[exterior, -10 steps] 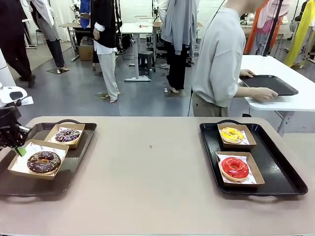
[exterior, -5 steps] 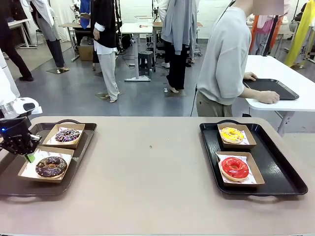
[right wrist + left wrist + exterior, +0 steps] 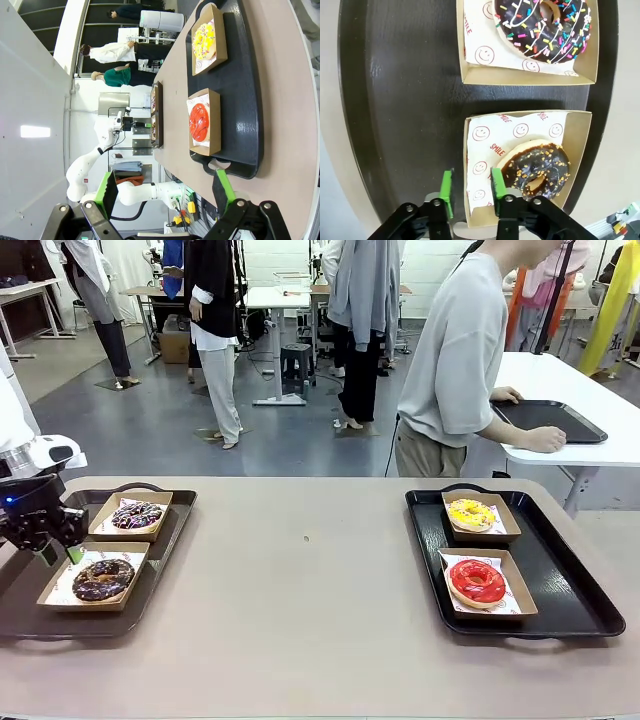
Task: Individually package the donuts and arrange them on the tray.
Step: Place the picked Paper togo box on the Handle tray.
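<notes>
On the left dark tray (image 3: 160, 558) sit two cardboard boxes. One holds a chocolate donut with nut crumbs (image 3: 101, 578) (image 3: 536, 168), the other a chocolate donut with coloured sprinkles (image 3: 137, 514) (image 3: 545, 21). My left gripper (image 3: 58, 554) (image 3: 471, 192) is open, its green pads either side of the near box's wall without pinching it. The right black tray (image 3: 560, 580) (image 3: 242, 90) carries a boxed yellow donut (image 3: 470, 512) (image 3: 206, 39) and a boxed red donut (image 3: 477, 581) (image 3: 200, 121). My right gripper (image 3: 165, 192) hangs open, well away from that tray.
A person (image 3: 455, 370) stands beyond the far edge, turned to a white side table with both hands on another black tray (image 3: 550, 420). Bare tan tabletop (image 3: 300, 580) stretches between my two trays.
My left gripper was shut on the nut donut's box wall and slid the box right, further onto the tray. It has now opened and let go.
</notes>
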`<state>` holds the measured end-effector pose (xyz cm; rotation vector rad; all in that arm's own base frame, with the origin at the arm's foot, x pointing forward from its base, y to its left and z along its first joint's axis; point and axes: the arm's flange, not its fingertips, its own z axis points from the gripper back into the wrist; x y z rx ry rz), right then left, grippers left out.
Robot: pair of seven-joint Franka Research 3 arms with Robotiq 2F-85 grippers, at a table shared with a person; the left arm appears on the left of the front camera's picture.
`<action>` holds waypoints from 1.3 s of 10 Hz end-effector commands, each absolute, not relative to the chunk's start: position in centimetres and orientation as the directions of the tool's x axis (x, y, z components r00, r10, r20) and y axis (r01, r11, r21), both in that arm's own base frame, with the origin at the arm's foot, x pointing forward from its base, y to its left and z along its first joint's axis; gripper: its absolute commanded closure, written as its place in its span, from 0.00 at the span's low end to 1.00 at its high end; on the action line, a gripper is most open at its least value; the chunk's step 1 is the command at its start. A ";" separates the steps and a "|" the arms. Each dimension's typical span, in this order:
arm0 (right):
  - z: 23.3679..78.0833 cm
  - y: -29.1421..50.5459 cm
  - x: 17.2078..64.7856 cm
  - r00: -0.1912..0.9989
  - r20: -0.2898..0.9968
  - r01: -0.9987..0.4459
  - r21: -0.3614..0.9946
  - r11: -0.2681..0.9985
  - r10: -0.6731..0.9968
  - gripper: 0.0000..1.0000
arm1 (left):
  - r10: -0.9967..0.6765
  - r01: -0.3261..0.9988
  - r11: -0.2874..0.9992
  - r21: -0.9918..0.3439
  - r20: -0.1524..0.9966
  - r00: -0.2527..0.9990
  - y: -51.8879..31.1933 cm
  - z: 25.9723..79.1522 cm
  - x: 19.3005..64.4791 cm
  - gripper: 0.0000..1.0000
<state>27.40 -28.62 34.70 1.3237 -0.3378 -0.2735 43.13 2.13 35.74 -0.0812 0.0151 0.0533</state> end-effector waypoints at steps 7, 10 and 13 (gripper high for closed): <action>34.9 -28.5 27.2 0.918 0.091 -0.002 0.974 0.226 -0.386 0.00 | 0.047 -0.049 0.995 -0.083 -0.034 0.998 2.3 37.6 42.2 0.00; 34.9 -28.5 27.2 0.918 0.091 -0.002 0.974 0.226 -0.386 0.00 | 0.042 -0.054 0.963 -0.263 -0.051 0.998 2.6 39.9 41.9 0.00; 34.9 -28.5 27.2 0.918 0.091 -0.002 0.974 0.226 -0.386 0.00 | 0.081 -0.090 0.779 -0.621 -0.043 0.996 8.0 46.2 41.8 0.00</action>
